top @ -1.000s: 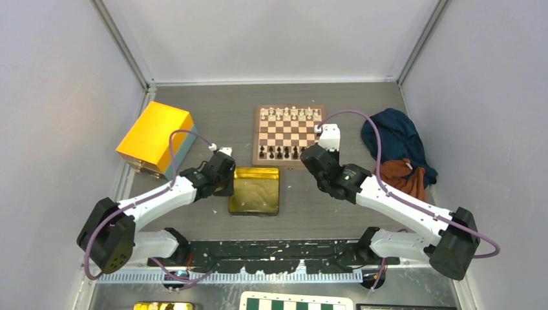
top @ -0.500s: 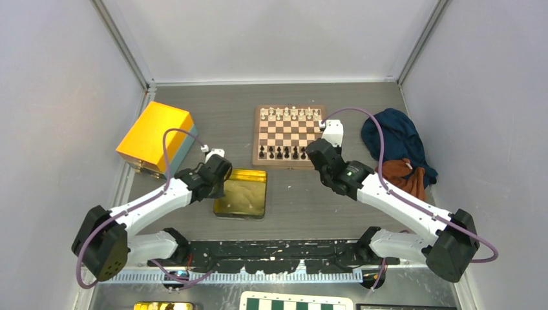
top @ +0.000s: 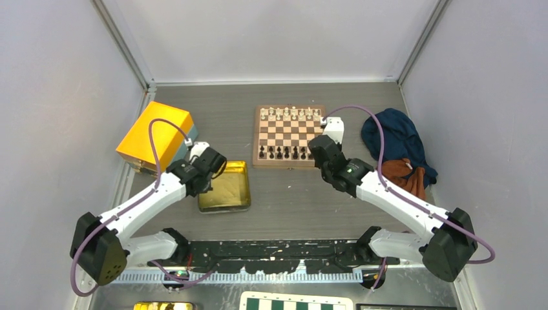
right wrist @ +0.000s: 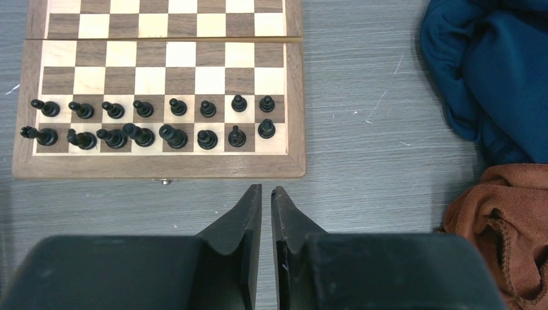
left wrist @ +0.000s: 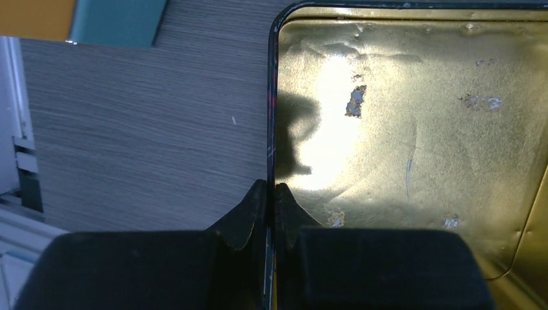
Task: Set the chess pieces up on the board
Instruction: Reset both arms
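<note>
Chess pieces (right wrist: pixel 173 135) are standing on the board (right wrist: pixel 296 77) — right gripper (right wrist: pixel 266 189) hovering nearly closed, empty — left gripper (left wrist: pixel 271 187) pinching the rim of the gold tin (left wrist: pixel 420 129).

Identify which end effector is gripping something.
The left end effector, shut on the rim of the gold tin; the right end effector holds nothing.

We see the board (top: pixel 289 135) in the upper middle, chess pieces (top: pixel 282 153) on it (top and bottom rows), tin (top: pixel 227 188) lower left, box (top: pixel 154 132) left, cloths (top: pixel 395 145) right.
</note>
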`<act>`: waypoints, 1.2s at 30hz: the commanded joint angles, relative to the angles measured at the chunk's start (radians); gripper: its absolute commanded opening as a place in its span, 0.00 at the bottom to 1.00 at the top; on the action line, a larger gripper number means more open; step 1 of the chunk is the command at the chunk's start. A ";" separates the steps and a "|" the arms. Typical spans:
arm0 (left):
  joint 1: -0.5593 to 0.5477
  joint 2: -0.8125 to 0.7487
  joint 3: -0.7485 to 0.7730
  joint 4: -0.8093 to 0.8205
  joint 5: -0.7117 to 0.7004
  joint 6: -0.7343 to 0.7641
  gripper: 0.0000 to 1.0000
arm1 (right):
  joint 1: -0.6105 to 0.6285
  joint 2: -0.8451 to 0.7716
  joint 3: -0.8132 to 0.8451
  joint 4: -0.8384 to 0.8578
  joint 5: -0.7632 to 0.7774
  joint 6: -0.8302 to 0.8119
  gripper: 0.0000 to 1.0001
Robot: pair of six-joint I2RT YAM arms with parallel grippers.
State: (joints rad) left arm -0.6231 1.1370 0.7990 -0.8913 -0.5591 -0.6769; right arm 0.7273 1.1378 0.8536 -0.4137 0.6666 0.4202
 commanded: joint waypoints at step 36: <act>0.293 0.301 0.260 0.304 0.093 0.287 0.82 | -0.402 0.275 0.120 0.250 -0.039 -0.101 0.89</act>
State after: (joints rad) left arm -0.3382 1.5482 1.0187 -0.6102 -0.4576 -0.4019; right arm 0.3397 1.3972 0.8951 -0.1810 0.5659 0.3042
